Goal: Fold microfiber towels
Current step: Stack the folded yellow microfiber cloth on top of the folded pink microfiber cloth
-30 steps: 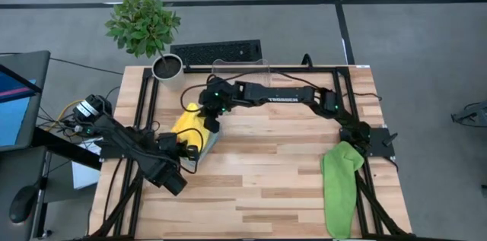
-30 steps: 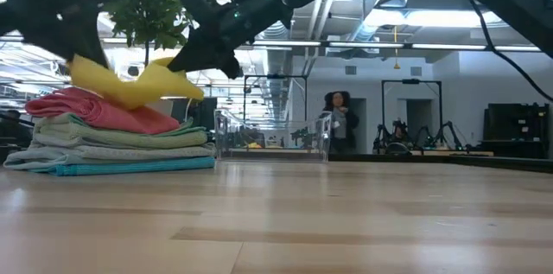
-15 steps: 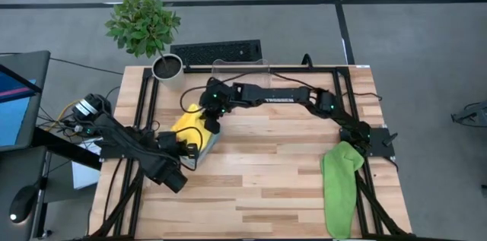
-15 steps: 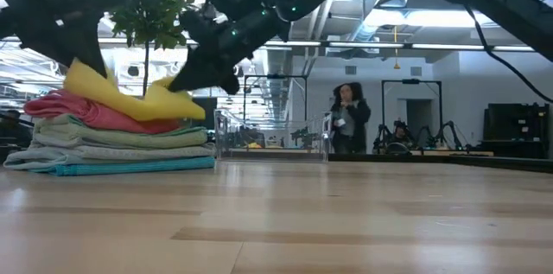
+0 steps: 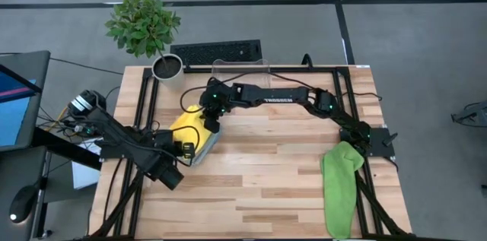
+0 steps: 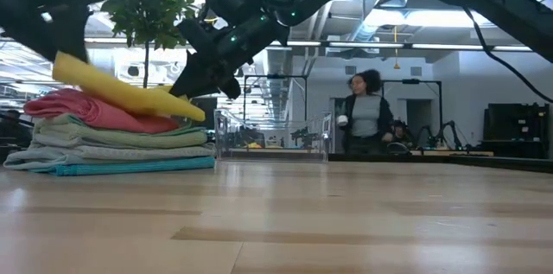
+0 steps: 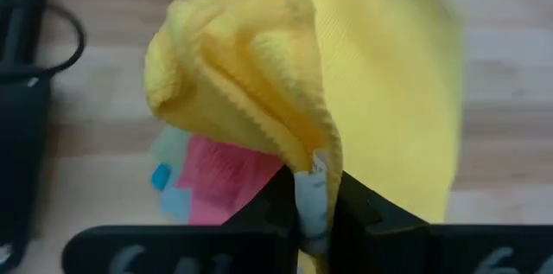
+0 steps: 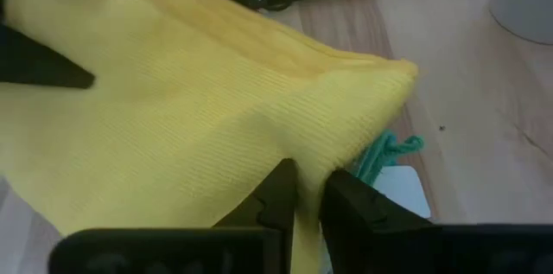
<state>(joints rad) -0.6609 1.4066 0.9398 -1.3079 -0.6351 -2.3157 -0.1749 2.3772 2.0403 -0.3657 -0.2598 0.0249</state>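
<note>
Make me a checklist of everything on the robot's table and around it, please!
Surface: wooden table, bare in the middle.
Job's things: yellow towel held over a stack of folded towels; green towel draped over the table's right edge.
Clutter: clear bin, potted plant, keyboard.
Grippers: left pincer shut on the yellow towel; right pincer pinching its other end.
Cables: wires beside the table's left edge.
Surroundings: a person stands far behind.

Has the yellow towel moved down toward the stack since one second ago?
Yes. In the low view the yellow towel now lies flatter and lower against the pink towel on the stack; the end near the right gripper has dropped.
</note>
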